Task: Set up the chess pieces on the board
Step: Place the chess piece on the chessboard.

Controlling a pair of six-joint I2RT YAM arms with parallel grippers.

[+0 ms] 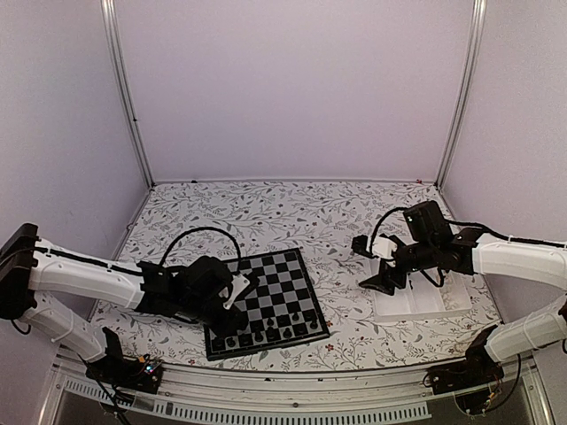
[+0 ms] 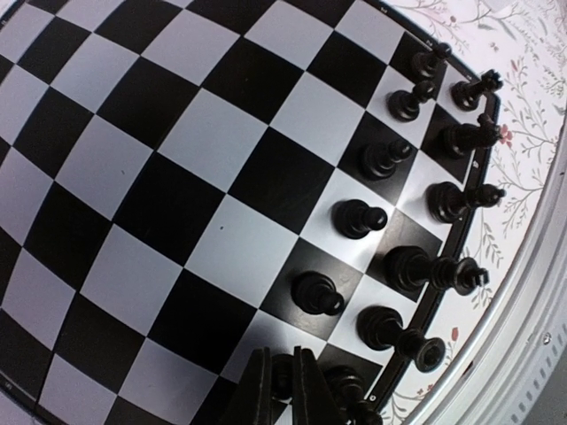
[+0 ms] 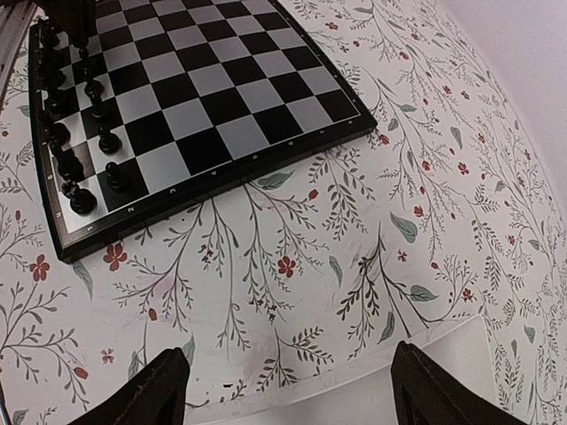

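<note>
Board: The board [image 1: 285, 282] [image 2: 177, 177] [image 3: 213, 97] is laid flat on the floral table [image 1: 266, 212] [image 3: 399, 221] in front of the left arm. It is turned slightly askew to the table's near edge.
Chess pieces: The black chess pieces [image 1: 275, 331] [image 2: 359, 217] [image 3: 89, 115] are stood upright in two rows along the board's near edge. The taller ones are set on the outermost rank and the pawns on the rank just inside. The remaining squares are left bare.
Left gripper: The left gripper [image 1: 235, 299] [image 2: 282, 376] is held low over the left part of the board, at the end of the piece rows. It is clenched, its fingers [image 2: 259, 390] drawn almost together. A dark piece is seen right at the tips, but whether it is pinched cannot be told.
Right gripper: The right gripper [image 1: 372, 264] [image 3: 301, 394] is released, its jaws spread wide. It is held above the table with nothing between the fingers [image 3: 164, 390].
Tray: A white tray [image 1: 425, 305] [image 3: 354, 403] is placed at the right, well apart from the board and partly under the right gripper.
</note>
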